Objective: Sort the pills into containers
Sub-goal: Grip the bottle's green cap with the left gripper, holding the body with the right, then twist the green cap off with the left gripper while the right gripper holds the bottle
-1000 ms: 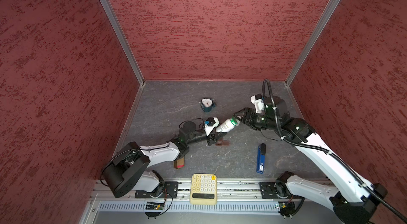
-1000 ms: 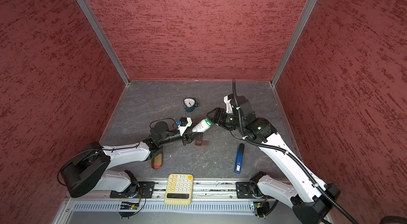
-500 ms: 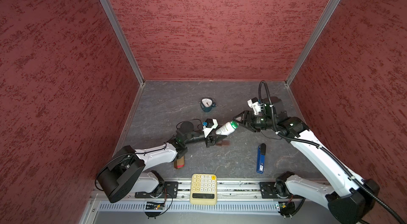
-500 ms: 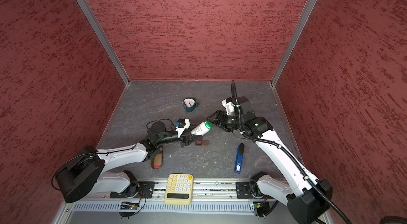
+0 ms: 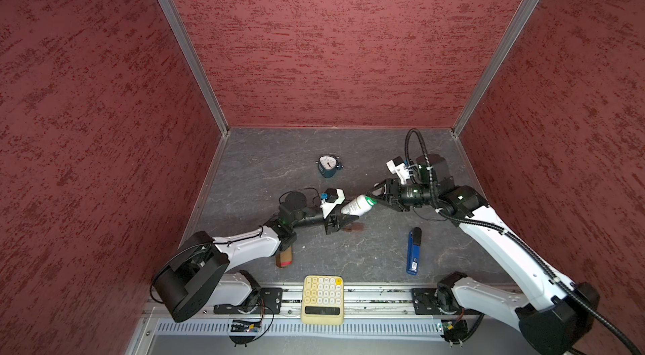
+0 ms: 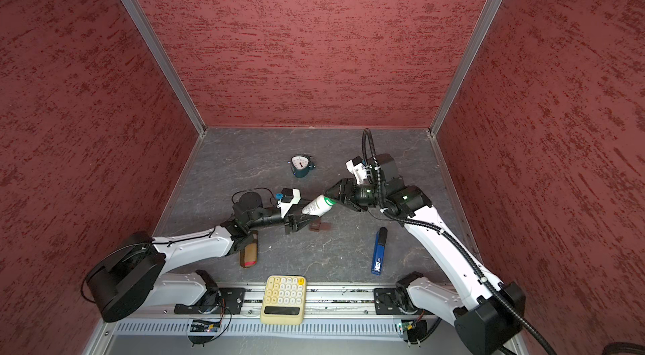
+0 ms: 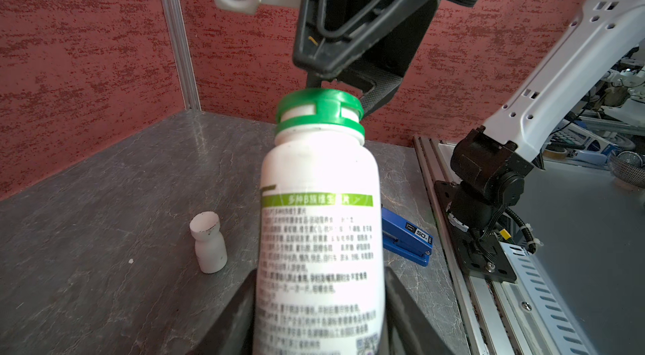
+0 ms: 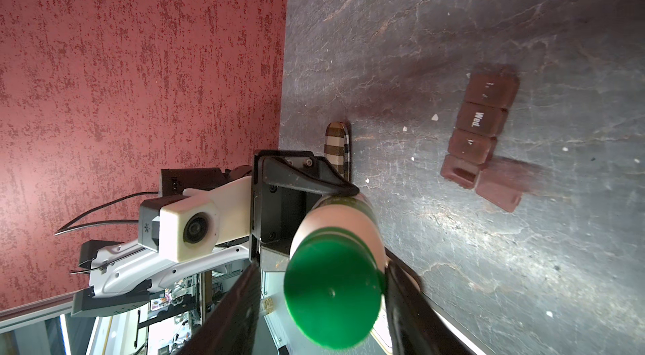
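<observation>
White bottle [image 7: 319, 178] clamped in left gripper [image 7: 320, 271]; right gripper [image 8: 323, 264], jaws apart, straddles green cap [image 8: 331, 297]. Containers [image 8: 478, 133] lie just beside left gripper, untouched.

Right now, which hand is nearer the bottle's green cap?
Right. The right hand straddles the green cap, a finger on either side. The left hand grips the white bottle by its body, back from the cap.
</observation>
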Robot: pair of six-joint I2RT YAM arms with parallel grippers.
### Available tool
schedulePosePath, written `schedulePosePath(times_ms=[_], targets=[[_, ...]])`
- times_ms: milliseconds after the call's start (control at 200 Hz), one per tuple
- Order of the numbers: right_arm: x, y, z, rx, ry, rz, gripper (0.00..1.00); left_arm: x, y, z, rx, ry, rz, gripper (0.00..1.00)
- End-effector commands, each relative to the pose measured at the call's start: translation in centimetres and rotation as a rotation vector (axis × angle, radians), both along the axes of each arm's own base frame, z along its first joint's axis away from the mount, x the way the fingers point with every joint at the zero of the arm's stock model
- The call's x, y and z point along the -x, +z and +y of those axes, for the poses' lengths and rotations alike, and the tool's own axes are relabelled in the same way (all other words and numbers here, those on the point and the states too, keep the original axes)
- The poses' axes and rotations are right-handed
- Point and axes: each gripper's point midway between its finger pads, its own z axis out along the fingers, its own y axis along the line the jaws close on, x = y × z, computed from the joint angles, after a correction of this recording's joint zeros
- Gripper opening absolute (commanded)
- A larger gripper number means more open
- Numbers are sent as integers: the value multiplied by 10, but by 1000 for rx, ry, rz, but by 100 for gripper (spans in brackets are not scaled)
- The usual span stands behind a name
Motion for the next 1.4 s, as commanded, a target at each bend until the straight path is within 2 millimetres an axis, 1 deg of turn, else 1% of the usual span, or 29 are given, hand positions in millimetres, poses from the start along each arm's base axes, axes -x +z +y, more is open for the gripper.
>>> schedulePosePath(times_ms=[0,120,376,541,726,942,1182,1398], targets=[[1,8,3,-25,35,-35,61,3,3,2,8,-14,7,0],[-1,7,5,-25,41,-35,61,5,2,2,6,-26,15,0],[1,-3,5,-8,63,-17,51,6,1,2,4,-34,24,0],[1,-4,4,7,68,-19,44,6,0,3,0,-35,30,0],[0,-9,0,49,61,-19,41,6,-3,3,-14,-37,38,0],[-6,-19,-15,180,19,-37,36,3,-8,3,-39,-22,54,0],[-12,-21,-30,291,-26,-79,31,1,-12,3,-65,-15,64,0],[-16,-28,-45,415,-61,-99,29,-3,-18,2,-92,-5,81,0]])
